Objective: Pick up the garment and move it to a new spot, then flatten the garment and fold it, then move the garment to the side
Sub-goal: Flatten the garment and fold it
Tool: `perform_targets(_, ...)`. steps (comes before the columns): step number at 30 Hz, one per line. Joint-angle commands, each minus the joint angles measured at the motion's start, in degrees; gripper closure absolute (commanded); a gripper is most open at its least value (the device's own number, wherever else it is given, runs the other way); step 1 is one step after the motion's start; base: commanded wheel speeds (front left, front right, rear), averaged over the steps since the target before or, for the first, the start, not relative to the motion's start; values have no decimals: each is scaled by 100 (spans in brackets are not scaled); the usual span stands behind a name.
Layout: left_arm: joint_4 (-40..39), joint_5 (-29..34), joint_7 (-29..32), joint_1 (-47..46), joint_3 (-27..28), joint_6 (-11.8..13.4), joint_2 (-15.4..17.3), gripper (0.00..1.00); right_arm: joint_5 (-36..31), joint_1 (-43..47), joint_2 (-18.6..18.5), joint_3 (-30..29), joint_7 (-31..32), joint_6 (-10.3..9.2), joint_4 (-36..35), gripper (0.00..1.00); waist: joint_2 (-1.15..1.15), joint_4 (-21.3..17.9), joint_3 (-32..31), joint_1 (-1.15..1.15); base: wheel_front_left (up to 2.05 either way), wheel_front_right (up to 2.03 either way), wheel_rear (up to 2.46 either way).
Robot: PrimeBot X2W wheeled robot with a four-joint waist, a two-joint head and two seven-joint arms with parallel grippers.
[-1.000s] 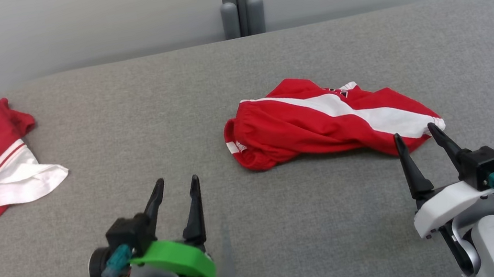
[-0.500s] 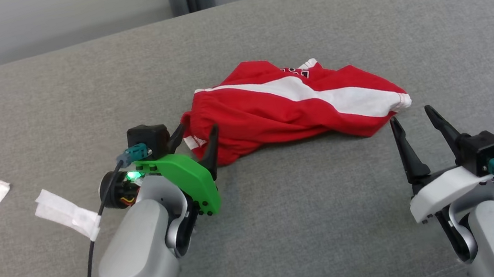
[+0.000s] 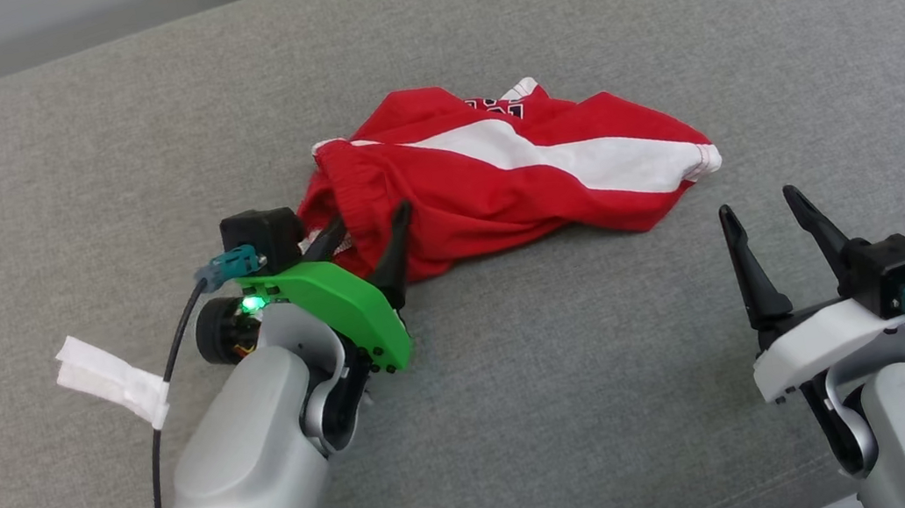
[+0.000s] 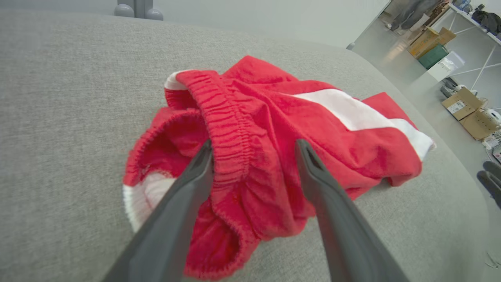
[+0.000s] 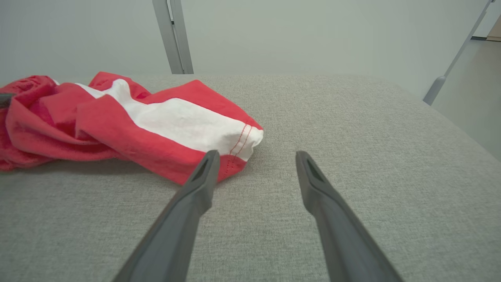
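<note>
– On the grey padded surface (image 3: 611,373), what is lying as item one?
– Garment (image 3: 512,170), red with a white band, one count. It is lying crumpled near the middle, not yet lifted.
– Left gripper (image 4: 253,143)?
– Its jaws are standing wide, straddling the gathered waistband (image 4: 227,117) at the garment's left end. One finger seems to be reaching into the waist opening; nothing is being pinched.
– Right gripper (image 3: 757,201)?
– Equally wide and carrying nothing. It is hovering near the white hem corner, apart from it.
– Progress entry?
– I am judging the first step as only beginning: the pick-up is being lined up, with no grip made. Moving, flattening, folding and setting aside are all remaining.
– Surface and surroundings?
– Woven grey upholstery, plain, is running to a rounded far edge. A white strip (image 3: 112,382) is showing beside the left forearm. Beyond, a pale wall and a grey upright post (image 5: 172,35) are standing. The left wrist view is also catching cardboard boxes (image 4: 469,113) on a floor off to one side.
</note>
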Motion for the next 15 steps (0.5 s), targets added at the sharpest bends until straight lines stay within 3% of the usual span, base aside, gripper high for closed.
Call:
perform_targets(1, -90, -119, -43, -62, -89, -18, 104, 0, 21, -56, -13, 6, -13, -8, -17, 0, 0, 8, -5, 0, 0, 0, 0)
perform_targets(2, -131, -162, -72, -79, -153, -18, 161, 0, 17, -62, -15, 12, -13, -8, -15, 0, 0, 8, -9, 0, 0, 0, 0)
perform_targets(3, -178, -234, -115, -101, -236, -18, 198, 12, 18, -65, -14, 25, -13, -8, -18, 0, 0, 6, -11, 0, 0, 0, 0)
perform_targets(5, -228, -355, -179, -133, -349, -18, 211, 47, 24, -65, -14, 35, -12, -8, -24, 0, 0, 5, -10, 0, 0, 0, 0)
perform_targets(7, -189, -405, -213, -169, -470, -18, 253, 61, 36, -66, -14, 65, -12, -8, -25, 0, 0, 4, -5, 0, 0, 0, 0)
perform_targets(15, 436, -404, -364, -447, -799, -19, 220, 91, 75, -122, -15, 162, -13, -8, -17, 0, 0, -90, 89, 0, 0, 0, 0)
